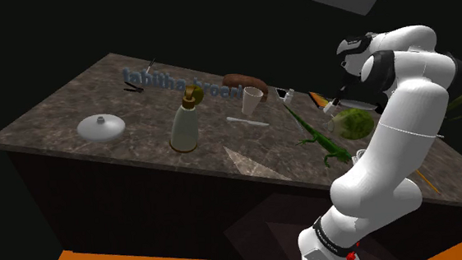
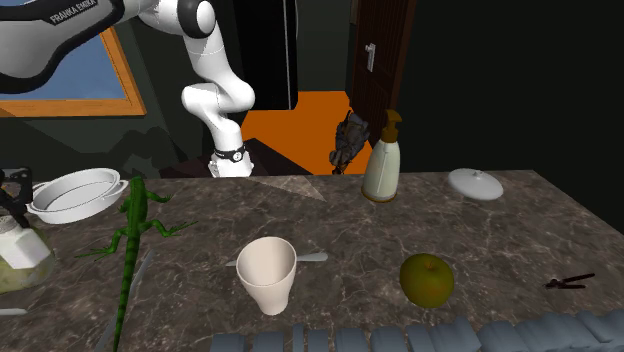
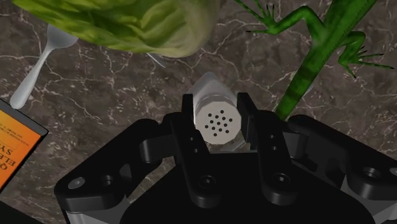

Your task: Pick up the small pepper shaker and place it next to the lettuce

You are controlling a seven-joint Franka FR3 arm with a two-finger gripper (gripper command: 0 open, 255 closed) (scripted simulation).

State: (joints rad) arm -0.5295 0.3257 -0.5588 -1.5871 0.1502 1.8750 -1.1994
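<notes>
i read this as the placing stage: the all-black two-finger gripper [image 3: 217, 108] is clamped on the small shaker with a pale grey perforated cap and a clear body [image 3: 217, 122], one finger on each side of it just under the cap. the shaker hangs in the jaws over the dark marble-patterned counter [image 3: 127, 133], just beside the leafy green-and-yellow head of lettuce [image 3: 127, 22], so the carry looks nearly done. i cannot tell whether its base is touching the counter. my next move, as i judge it, is to lower it straight down onto the bare patch by the lettuce, keep it upright, then part the fingers and lift clear without nudging it. the tight spot is on the other side: a bright green toy lizard [image 3: 318, 54] lies close by, its body running just beside one finger, so there is little room to drift that way or to spread the jaws wide. a white plastic spoon [image 3: 37, 63] lies near the lettuce, and an orange box with white lettering [image 3: 16, 143] sits further off. well apart along the counter stand a white cup [image 1: 252, 101], a cream pump bottle [image 1: 185, 126] and a round white lid [image 1: 101, 127]; none of these should get in my way.
</notes>
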